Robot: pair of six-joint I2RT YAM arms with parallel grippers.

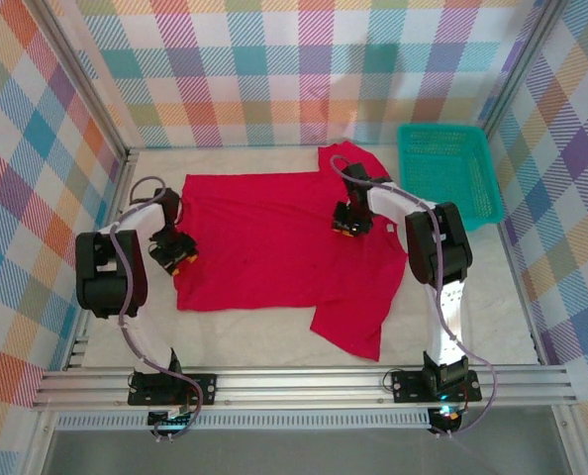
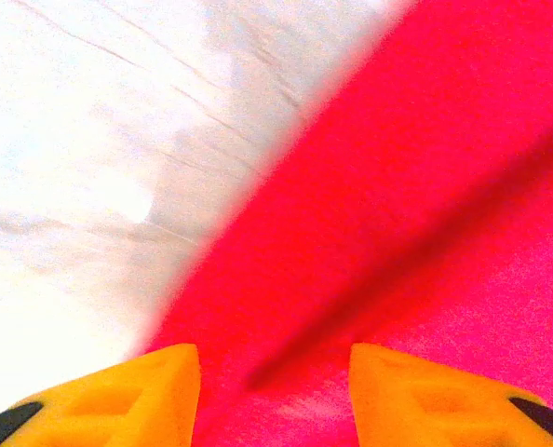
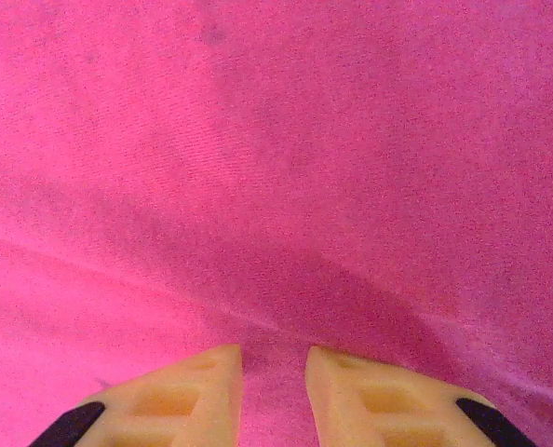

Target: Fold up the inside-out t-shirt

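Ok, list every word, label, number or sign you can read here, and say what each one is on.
None: there is no readable text in any view. The red t-shirt is plain, the teal basket shows no label, and the plaid walls carry only their pattern.

Crops the left gripper (image 2: 273,361) at the bottom edge, right through both fingers (image 2: 146,391). Blurs the t-shirt (image 2: 425,186) hem against the table (image 2: 90,140). Crops the right gripper (image 3: 274,358) likewise, can't tell whether pinching that cloth ridge. From above, hides a patch of t-shirt under the right arm (image 1: 388,198).
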